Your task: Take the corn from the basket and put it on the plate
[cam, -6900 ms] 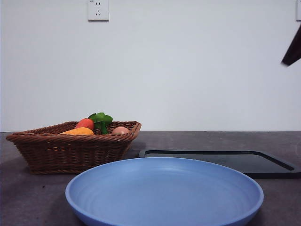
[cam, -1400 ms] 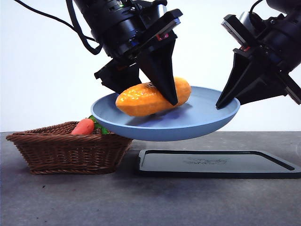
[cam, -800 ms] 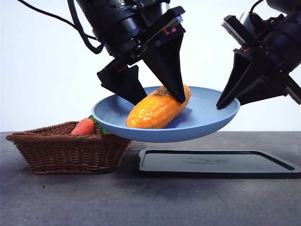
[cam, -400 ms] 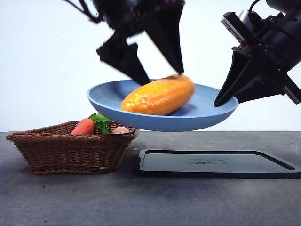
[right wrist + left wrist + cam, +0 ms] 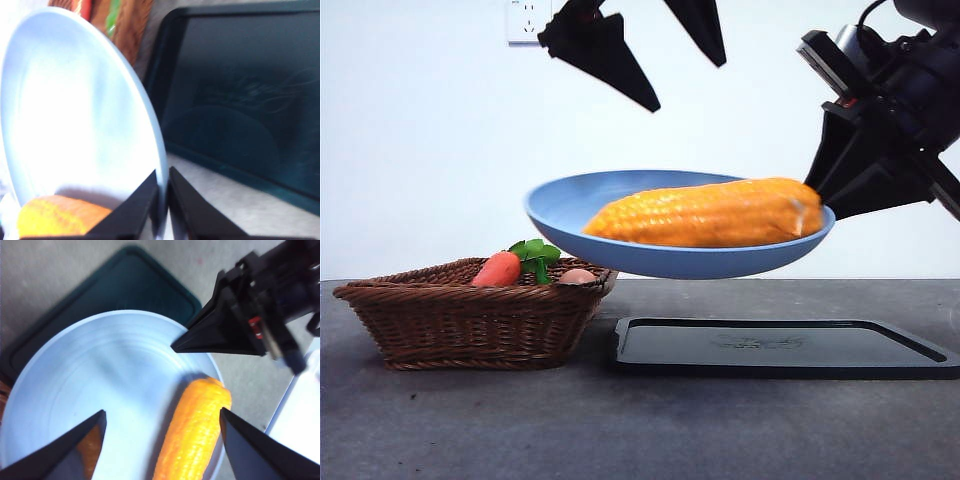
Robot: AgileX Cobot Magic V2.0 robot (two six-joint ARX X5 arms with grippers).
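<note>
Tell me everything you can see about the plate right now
The plate is round, shallow and light blue, with a raised rim and a smooth, matte, plastic-looking surface. It is held in the air above the black tray, slightly tilted. The right tool pinches its rim, jaws shut on it. The corn lies on it lengthwise. The left tool hangs open above, touching nothing.

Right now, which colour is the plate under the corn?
Light blue: the plate shows best in the front view, with the orange-yellow corn on it.
</note>
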